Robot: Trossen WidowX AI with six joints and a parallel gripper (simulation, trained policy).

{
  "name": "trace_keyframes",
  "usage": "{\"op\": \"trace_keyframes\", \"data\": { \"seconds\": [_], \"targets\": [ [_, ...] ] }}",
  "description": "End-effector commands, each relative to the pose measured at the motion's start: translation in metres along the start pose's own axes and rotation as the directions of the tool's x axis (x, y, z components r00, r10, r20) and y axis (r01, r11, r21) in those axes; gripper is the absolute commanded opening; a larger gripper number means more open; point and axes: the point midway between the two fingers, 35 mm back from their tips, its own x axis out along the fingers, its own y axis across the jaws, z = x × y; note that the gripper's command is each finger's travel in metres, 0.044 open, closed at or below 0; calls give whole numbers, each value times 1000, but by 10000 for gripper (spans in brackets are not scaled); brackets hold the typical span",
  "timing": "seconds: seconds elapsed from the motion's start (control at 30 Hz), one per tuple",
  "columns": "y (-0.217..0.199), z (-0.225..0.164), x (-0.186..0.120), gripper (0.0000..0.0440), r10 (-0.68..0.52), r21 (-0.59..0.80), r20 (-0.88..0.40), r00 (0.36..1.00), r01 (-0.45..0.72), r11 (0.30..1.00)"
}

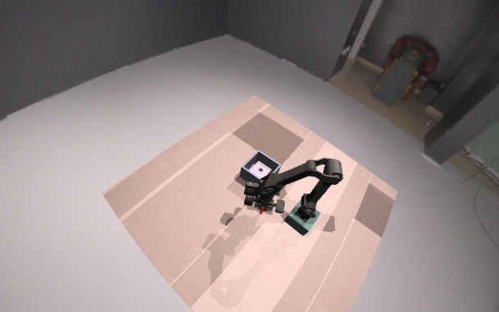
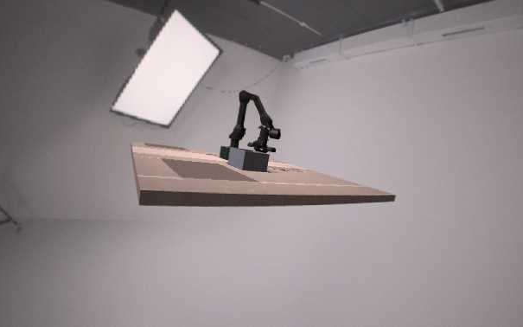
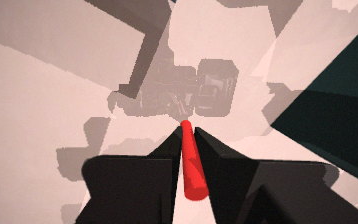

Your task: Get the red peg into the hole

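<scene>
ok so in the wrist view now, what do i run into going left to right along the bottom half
left gripper finger, red peg, right gripper finger

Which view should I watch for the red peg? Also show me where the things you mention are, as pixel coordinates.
The wrist view: there the red peg [image 1: 262,210] [image 3: 193,162] shows large, lengthwise between the fingers. The top view shows only a tiny red bit below the gripper [image 1: 263,206] [image 3: 189,131]; the exterior view doesn't show it.

A studio-like room, its exact type unclear: plain pale walls, a large glowing light panel [image 2: 167,71] hung at a slant, a dark ceiling [image 2: 247,26], and a doorway area with a dark red rounded object [image 1: 430,62].
</scene>
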Motion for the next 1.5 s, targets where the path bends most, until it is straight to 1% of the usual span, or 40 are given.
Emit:
{"op": "trace_keyframes", "data": {
  "seconds": [0.0, 0.43, 0.83, 1.13, 1.47],
  "targets": [
    [6, 6, -12, 0, 31, -26, 29, 999, -31, 999],
    [24, 35, -60, 0, 112, -119, 130, 985, -97, 988],
    [45, 74, -103, 0, 163, -133, 203, 966, -138, 982],
    [49, 113, -114, 0, 161, -87, 231, 960, -145, 986],
    [51, 155, -113, 0, 157, -22, 249, 956, -156, 987]
  ]
}}
